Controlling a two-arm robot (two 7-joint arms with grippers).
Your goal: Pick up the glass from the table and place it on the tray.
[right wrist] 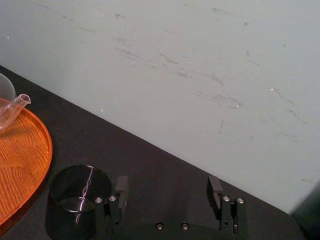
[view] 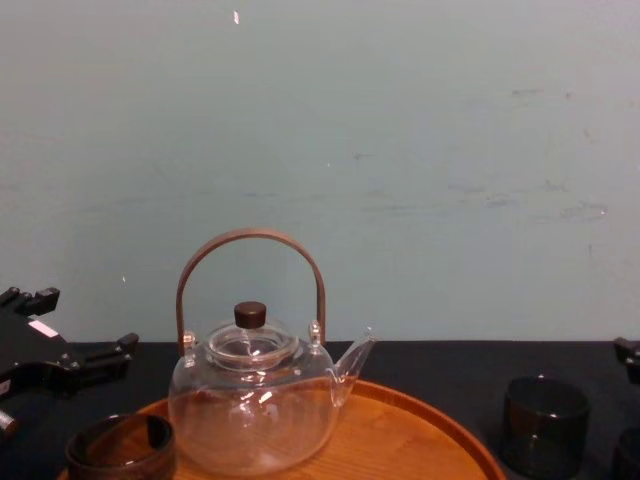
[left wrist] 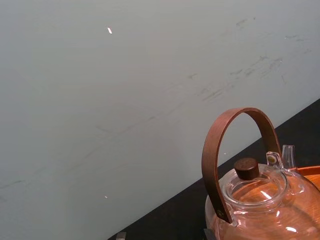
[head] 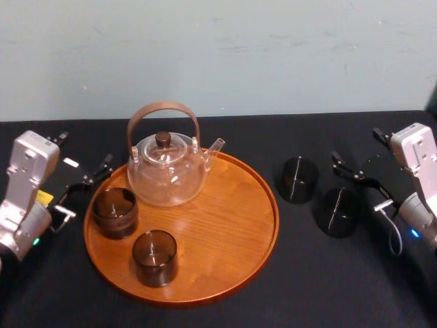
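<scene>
Okay, two short, smoky-dark cylindrical glasses stand on the black matte cloth-topped table (head: 341,287), both out at the 3 o'clock side of the large round orange-brown wooden tray (head: 225,232). The far glass (head: 298,179) is near the tray's rim, and the near glass (head: 338,212) is just beside it, toward 4 o'clock. The right gripper (head: 360,186) is raised at the near glass's 1 o'clock, claw spread wide and holding nothing. In the right wrist view, one dark glass stands just outside one finger (right wrist: 121,187).

On the tray, a clear glass teapot (head: 167,174) with a brown bent-wood handle sits around 11 o'clock, a third smoky glass (head: 115,212) at 9 o'clock and a fourth smoky glass (head: 155,257) at 7 o'clock. The left gripper (head: 82,191) rests off the tray's 9 o'clock edge, claw spread too, empty.
</scene>
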